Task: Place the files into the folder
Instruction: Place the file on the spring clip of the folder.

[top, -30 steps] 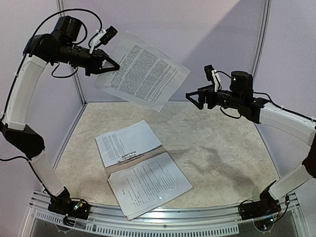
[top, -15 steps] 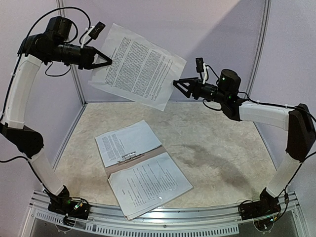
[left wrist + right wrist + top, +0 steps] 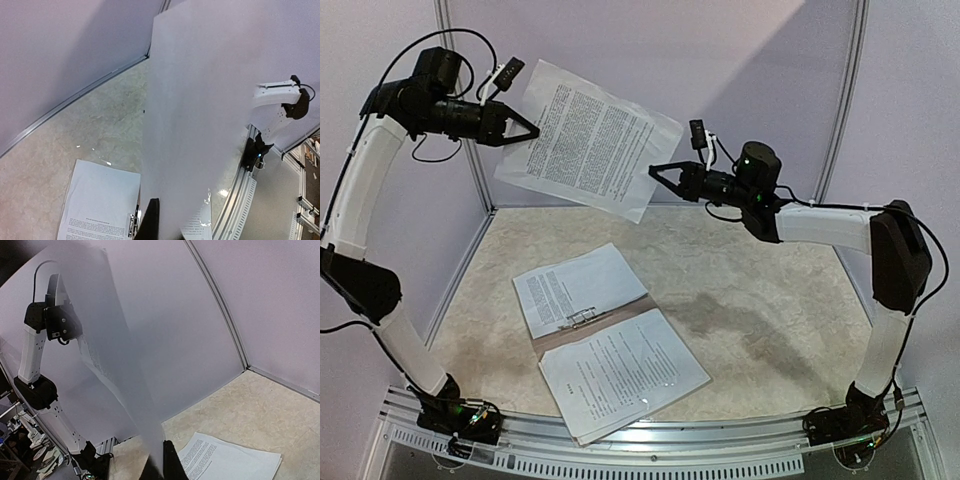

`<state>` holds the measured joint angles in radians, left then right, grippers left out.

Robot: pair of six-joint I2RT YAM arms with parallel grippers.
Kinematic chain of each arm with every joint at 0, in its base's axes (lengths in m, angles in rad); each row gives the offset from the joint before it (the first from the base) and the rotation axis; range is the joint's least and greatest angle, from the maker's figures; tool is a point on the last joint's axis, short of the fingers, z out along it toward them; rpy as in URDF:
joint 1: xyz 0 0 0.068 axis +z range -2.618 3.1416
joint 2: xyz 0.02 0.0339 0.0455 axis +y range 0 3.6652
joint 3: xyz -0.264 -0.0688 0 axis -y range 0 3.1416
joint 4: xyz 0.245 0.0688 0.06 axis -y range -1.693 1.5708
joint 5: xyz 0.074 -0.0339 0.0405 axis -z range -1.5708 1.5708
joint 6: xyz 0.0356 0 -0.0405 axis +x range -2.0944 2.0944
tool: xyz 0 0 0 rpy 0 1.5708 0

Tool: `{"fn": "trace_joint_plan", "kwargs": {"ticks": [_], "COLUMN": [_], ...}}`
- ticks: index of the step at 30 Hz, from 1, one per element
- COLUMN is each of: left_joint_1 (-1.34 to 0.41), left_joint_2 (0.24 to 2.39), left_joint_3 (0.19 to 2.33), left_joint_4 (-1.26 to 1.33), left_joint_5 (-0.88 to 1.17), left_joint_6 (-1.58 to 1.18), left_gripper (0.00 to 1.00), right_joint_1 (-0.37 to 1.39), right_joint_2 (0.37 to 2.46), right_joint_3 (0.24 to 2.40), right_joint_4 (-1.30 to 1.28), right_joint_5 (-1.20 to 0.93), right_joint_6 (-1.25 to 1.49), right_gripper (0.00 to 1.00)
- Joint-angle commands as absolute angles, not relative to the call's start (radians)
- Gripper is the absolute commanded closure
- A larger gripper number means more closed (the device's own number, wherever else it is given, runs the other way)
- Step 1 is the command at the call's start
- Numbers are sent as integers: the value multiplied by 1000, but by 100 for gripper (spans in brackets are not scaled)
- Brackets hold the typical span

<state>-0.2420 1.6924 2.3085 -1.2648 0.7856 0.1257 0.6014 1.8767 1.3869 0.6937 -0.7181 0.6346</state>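
One sheet [image 3: 585, 135] aloft: left claw [image 3: 532, 130] clamped on its 9 o'clock edge, right claw [image 3: 655, 171] clamped at 4 o'clock. One open folder [image 3: 625, 309] carries two stacks: far stack [image 3: 575, 285], near stack [image 3: 620, 370].

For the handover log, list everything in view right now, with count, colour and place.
held sheet: one, white with black print, in the air above the far side of the table
far stack: one, white printed sheets, on the folder's far half
near stack: one, white printed sheets, on the folder's near half
folder: one, tan, open flat on the table left of centre, only a strip showing between the stacks
clip: one, silver, on that strip
table: one, beige marbled
left gripper: one, black, shut on the held sheet's left edge
right gripper: one, black, shut on the held sheet's right edge
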Motion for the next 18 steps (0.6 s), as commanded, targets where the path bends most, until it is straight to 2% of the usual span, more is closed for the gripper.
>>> {"fn": "trace_joint_plan", "kwargs": {"ticks": [1, 4, 12, 18], "left_joint_1": [-197, -172, -99, -43], "left_joint_2": [1654, 1625, 1596, 1618], "left_joint_3": [2090, 1950, 1598, 1388], "left_joint_4": [-1141, -1064, -899, -774], "left_joint_5": [796, 781, 725, 729], "left_joint_6": [40, 14, -7, -80], "left_gripper": [100, 100, 100, 100], "right_joint_1": [604, 603, 611, 613], "right_joint_2": [1911, 1931, 2074, 2194], "right_joint_3": [1456, 1497, 1712, 1841], "right_joint_4": [613, 504, 11, -205], "right_joint_5": [-729, -728, -758, -767], "right_joint_6": [644, 617, 489, 444], "right_gripper": [100, 100, 100, 100]}}
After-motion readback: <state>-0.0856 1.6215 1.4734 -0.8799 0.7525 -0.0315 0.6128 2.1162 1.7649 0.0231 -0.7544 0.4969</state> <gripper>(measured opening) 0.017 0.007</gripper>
